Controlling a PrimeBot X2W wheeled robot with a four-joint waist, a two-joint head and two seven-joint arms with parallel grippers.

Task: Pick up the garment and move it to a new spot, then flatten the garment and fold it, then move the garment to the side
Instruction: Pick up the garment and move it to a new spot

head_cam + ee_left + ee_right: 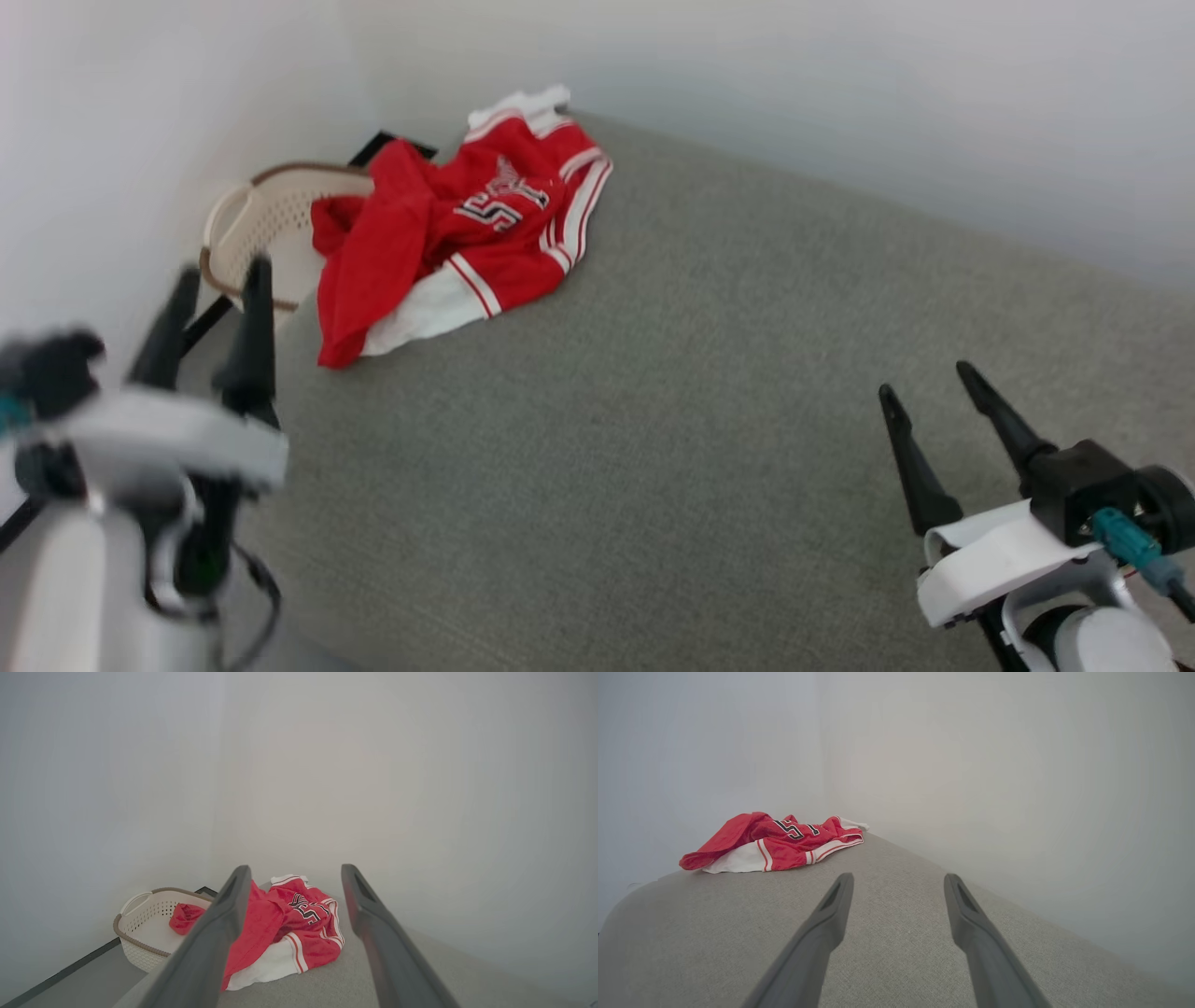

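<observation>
A crumpled red jersey T-shirt with white sleeves, red-and-white striped trim and black white-outlined block numbers (485, 219) (299, 926) (784, 844) lies in a heap at the far left corner of a flat surface covered in grey woven fabric (709, 392), close to where two plain white walls (840, 65) meet. The numbers face up, and a white sleeve spreads toward the near side. Just beside the heap, past the surface's left edge, sits a beige perforated plastic basket with a brown rim (247, 219) (140, 935); red cloth droops over the rim into it, and whether that cloth belongs to the shirt cannot be told. The left gripper (224, 273) (295, 870) hovers near the basket, fingers spread apart and empty, pointing toward the shirt. The right gripper (924, 378) (899, 877) hangs above the bare grey fabric well apart from the shirt, its fingers likewise spread wide and holding nothing.
</observation>
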